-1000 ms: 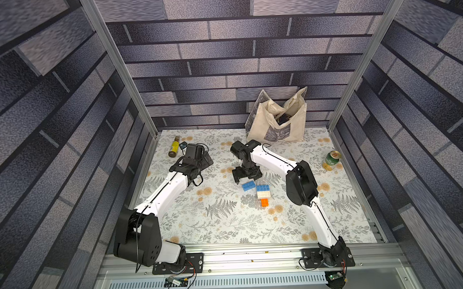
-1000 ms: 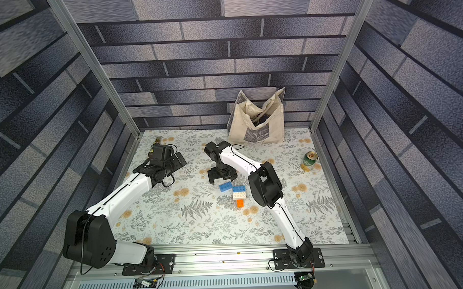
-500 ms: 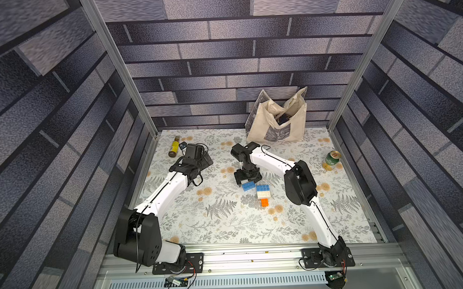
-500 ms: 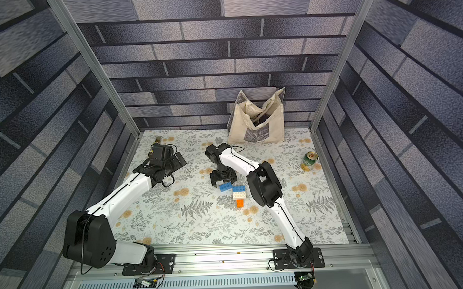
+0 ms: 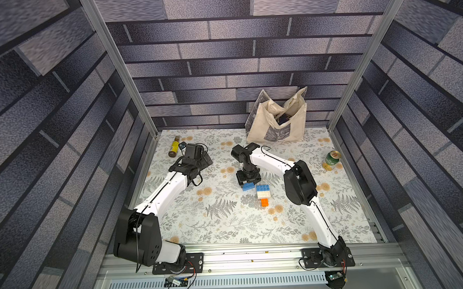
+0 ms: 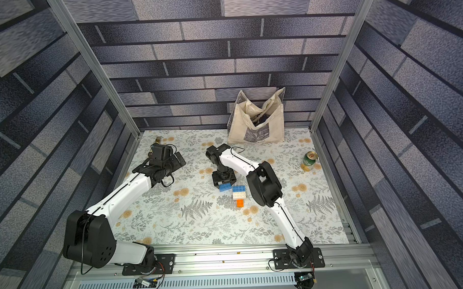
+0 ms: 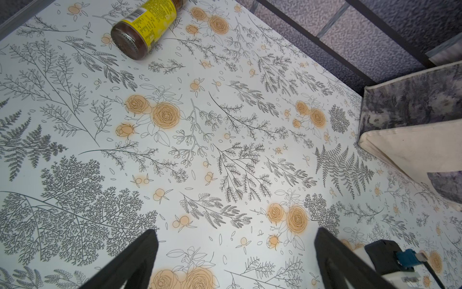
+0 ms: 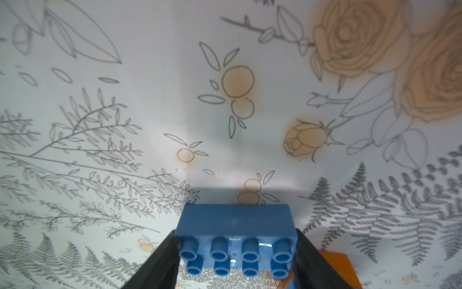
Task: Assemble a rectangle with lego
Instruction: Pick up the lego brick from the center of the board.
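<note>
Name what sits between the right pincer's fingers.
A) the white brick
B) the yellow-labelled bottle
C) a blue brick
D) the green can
C: in the right wrist view, the fingers of the right pincer meet the two ends of a blue brick.
</note>
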You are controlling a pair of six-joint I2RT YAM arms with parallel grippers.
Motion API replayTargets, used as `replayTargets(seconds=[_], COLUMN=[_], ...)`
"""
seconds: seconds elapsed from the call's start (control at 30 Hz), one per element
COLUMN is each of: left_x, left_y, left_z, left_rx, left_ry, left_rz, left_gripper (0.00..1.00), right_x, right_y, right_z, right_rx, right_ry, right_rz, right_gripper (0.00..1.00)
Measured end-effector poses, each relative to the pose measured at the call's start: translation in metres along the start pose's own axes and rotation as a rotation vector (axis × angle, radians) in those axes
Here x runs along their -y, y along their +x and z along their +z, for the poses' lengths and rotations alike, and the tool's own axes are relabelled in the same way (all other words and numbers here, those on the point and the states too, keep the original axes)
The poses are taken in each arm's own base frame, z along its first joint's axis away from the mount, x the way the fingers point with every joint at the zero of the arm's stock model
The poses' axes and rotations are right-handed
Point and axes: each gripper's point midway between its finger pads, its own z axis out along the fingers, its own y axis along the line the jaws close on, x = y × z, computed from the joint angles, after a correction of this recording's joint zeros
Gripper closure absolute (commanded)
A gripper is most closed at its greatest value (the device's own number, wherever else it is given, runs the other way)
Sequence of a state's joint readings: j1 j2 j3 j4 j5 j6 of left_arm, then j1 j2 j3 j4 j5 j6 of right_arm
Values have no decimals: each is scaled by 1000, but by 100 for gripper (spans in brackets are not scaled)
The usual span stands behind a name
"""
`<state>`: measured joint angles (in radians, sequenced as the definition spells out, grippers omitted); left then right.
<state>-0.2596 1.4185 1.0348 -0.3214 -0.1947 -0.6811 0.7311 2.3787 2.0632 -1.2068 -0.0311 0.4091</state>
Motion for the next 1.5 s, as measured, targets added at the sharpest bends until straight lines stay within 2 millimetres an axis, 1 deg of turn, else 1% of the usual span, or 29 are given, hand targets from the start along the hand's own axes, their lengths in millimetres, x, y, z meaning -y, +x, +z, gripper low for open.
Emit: replayTargets(seconds=[0.37, 0.6, 0.73, 0.8, 0.87, 1.03, 1.1, 1.17, 1.23, 1.3, 1.37, 1.4, 1.43, 1.5], left_x=[-2, -2, -3, -4, -5, -5, -5, -5, -5, -5, -4, -4, -4, -3], left_y=[-1, -2, -1, 0, 1, 2, 2, 2, 2, 2, 2, 2, 2, 2], left_z=[0, 0, 1, 1, 2, 2, 2, 2, 2, 1, 1, 1, 1, 1], left_rx=[2, 2, 2, -1, -4, -4, -5, -5, -6, -7, -7, -7, -8, -9], left_ry=[-3, -5, -5, -9, -11, -11, -11, -11, -8, -7, -3, -3, -1, 1], left_rz=[-4, -5, -6, -5, -4, -4, -4, -4, -5, -4, -5, -5, -5, -5], left_gripper=[0, 0, 0, 0, 0, 0, 0, 0, 0, 0, 0, 0, 0, 0], right_x=[0, 0, -1, -2, -2, -1, 0, 0, -1, 0, 4, 7, 10, 18], right_y=[0, 1, 2, 2, 2, 1, 2, 3, 4, 10, 22, 30, 40, 61], right_z=[0, 7, 7, 7, 7, 3, -6, -20, -40, -64, -87, -95, -101, -106], right_rx=[-1, -14, -14, -14, -14, 2, 18, 43, 88, 136, 176, 188, 198, 197], right_ry=[0, 7, 7, 8, 8, 23, 36, 43, 38, 30, 23, 22, 20, 29], right_rz=[0, -1, -2, -2, -2, 3, 11, 21, 36, 56, 81, 94, 110, 142], right_gripper=[28, 29, 36, 44, 53, 67, 72, 73, 76, 77, 79, 80, 81, 82])
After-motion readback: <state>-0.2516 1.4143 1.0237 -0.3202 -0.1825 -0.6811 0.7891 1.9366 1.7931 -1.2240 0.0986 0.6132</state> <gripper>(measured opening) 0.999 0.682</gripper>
